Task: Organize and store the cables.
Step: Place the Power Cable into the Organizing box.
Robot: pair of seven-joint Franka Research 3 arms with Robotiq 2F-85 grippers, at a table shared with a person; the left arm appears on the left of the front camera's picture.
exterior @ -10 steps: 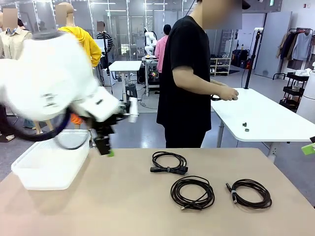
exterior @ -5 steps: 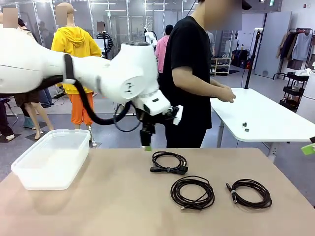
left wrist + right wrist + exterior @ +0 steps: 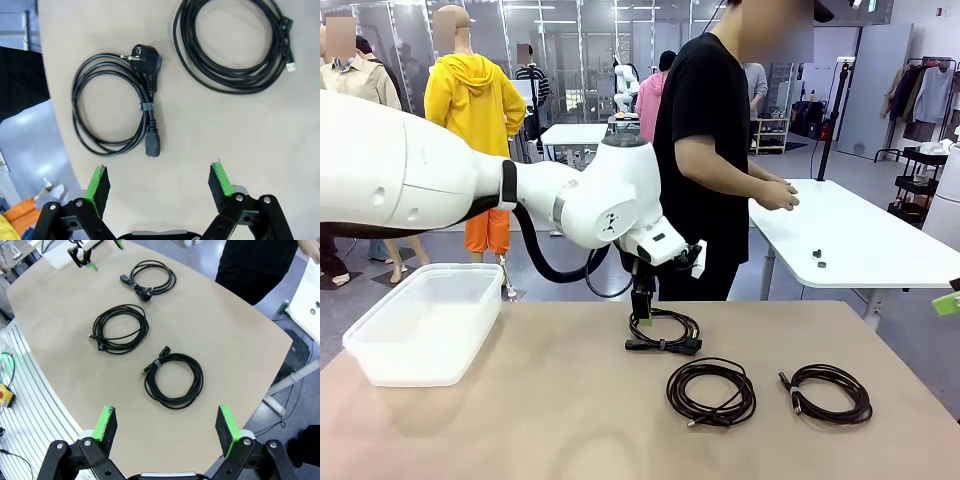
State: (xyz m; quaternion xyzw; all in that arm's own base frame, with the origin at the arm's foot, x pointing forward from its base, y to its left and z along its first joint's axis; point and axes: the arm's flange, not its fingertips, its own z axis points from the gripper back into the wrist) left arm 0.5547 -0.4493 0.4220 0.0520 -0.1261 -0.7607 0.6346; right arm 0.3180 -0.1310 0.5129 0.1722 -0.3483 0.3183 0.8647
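We see the middle coil [image 3: 711, 392] and the right coil [image 3: 830, 392] of black cable on our tan desk [image 3: 500, 410] toward its right edge, with our right fingers [image 3: 106, 425] high above, spread wide and empty. A third coil [image 3: 663, 331] lies by the far edge under our left fingers [image 3: 95, 184], which are also spread wide and hold nothing. A white tub [image 3: 420, 340] sits at the left edge, and a person [image 3: 705, 150] stands beyond.

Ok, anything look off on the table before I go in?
Nothing stands out. The three cables lie flat, neatly coiled and apart; the plastic bin sits upright; the left gripper hangs open over the far cable.
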